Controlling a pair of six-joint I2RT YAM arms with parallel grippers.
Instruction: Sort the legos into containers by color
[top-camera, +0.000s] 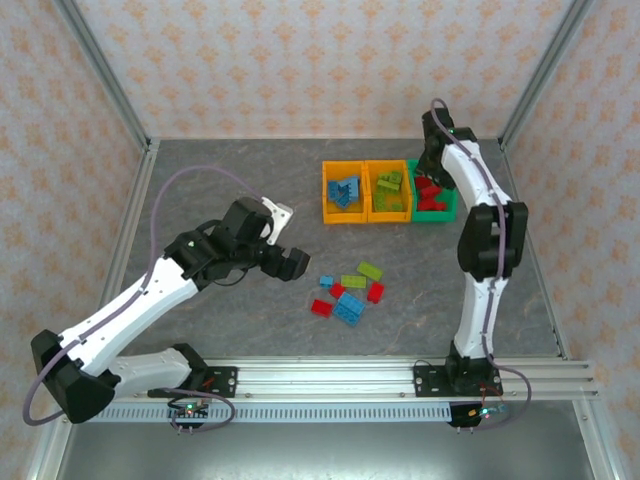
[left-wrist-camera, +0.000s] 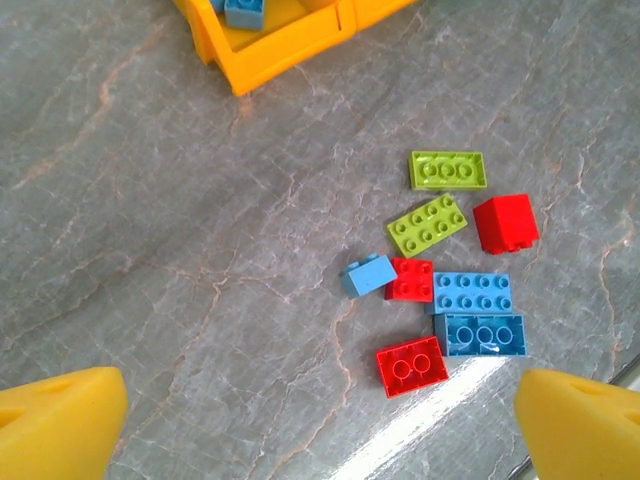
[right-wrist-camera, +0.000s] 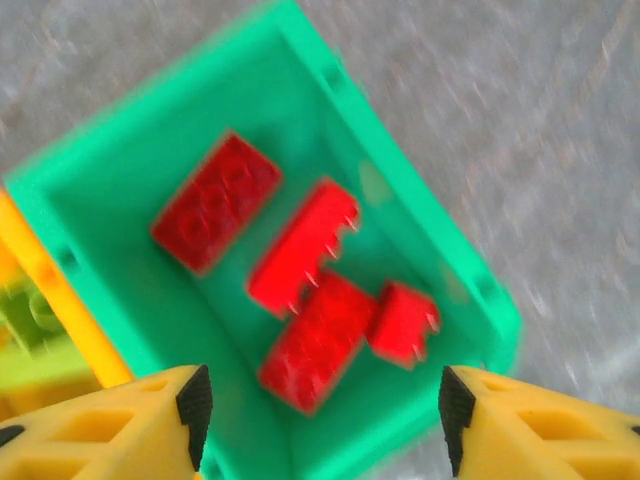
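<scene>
Several loose legos lie mid-table: red bricks (left-wrist-camera: 412, 366) (left-wrist-camera: 505, 222), light blue bricks (left-wrist-camera: 473, 293) (left-wrist-camera: 367, 274) and lime green bricks (left-wrist-camera: 448, 170) (left-wrist-camera: 427, 224). My left gripper (top-camera: 290, 262) hangs open just left of this pile (top-camera: 348, 293), nothing between its yellow fingers (left-wrist-camera: 60, 420). Three containers stand in a row at the back: an orange bin (top-camera: 329, 205) with blue bricks, an orange bin (top-camera: 372, 200) with green bricks, and a green bin (right-wrist-camera: 420, 230) holding several red bricks (right-wrist-camera: 215, 200). My right gripper (right-wrist-camera: 325, 410) is open above the green bin, empty.
Metal frame posts (top-camera: 105, 85) and patterned walls enclose the grey stone-patterned table (top-camera: 220, 180). An aluminium rail (top-camera: 350, 375) runs along the near edge. The left and far-left table area is bare.
</scene>
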